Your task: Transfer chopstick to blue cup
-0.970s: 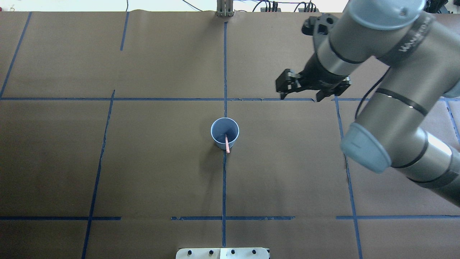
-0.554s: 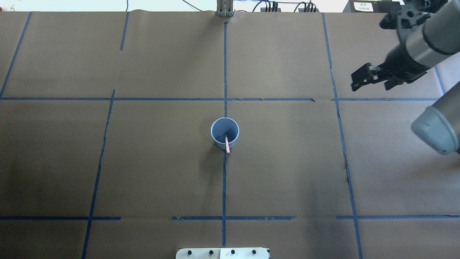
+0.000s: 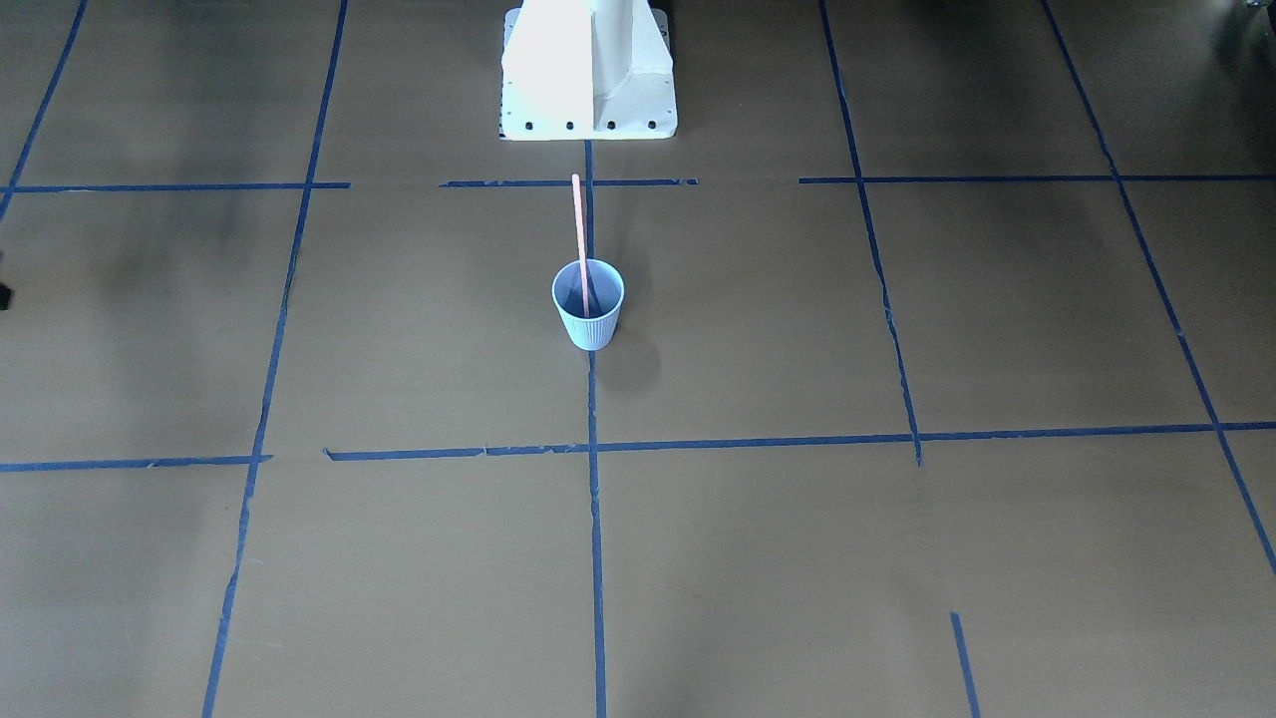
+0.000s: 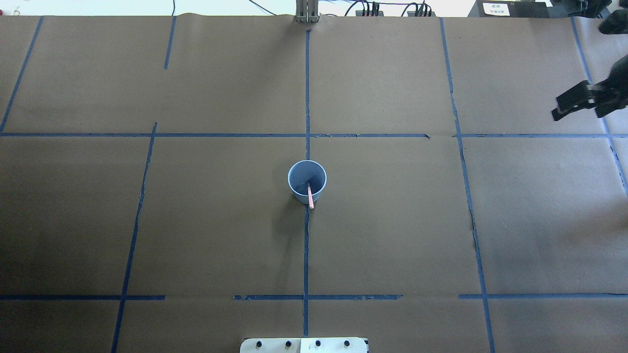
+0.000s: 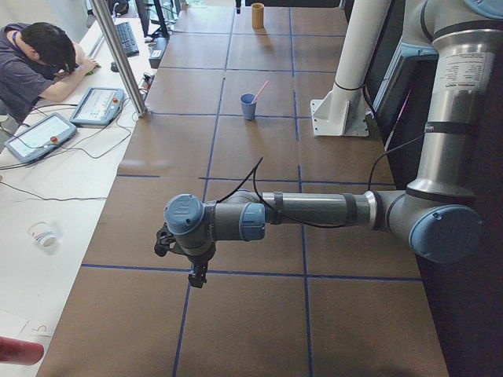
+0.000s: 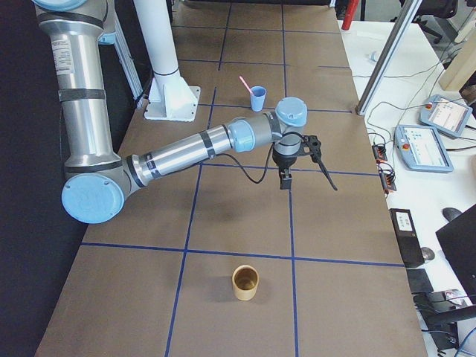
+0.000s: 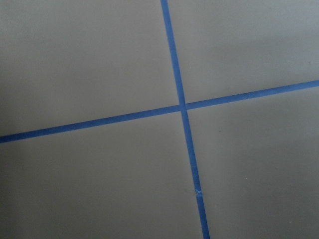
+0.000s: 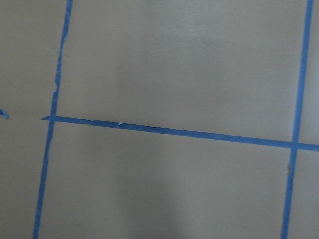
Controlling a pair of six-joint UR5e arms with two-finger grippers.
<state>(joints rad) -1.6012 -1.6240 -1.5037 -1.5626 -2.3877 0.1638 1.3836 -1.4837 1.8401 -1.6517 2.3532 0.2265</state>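
Observation:
The blue cup (image 4: 298, 175) stands upright at the table's middle, on the centre tape line. One salmon-pink chopstick (image 4: 310, 195) stands in it and leans over the rim toward the robot's base. Both also show in the front view, the cup (image 3: 588, 324) and the chopstick (image 3: 577, 229). My right gripper (image 4: 578, 115) is open and empty, above the table at the far right edge, well away from the cup; it also shows in the exterior right view (image 6: 306, 182). My left gripper (image 5: 185, 251) shows only in the exterior left view, low over the table's left end; I cannot tell whether it is open.
The white robot base (image 3: 588, 70) stands at the near middle edge. A tan cup (image 6: 245, 282) stands at the table's right end. A metal post (image 5: 118, 55) and an operator (image 5: 35, 63) with tablets are at the far side.
My right arm has swung away to the right, from just right of the centre line to the view's right edge. Its gripper stays open. The cup and chopstick have not moved.

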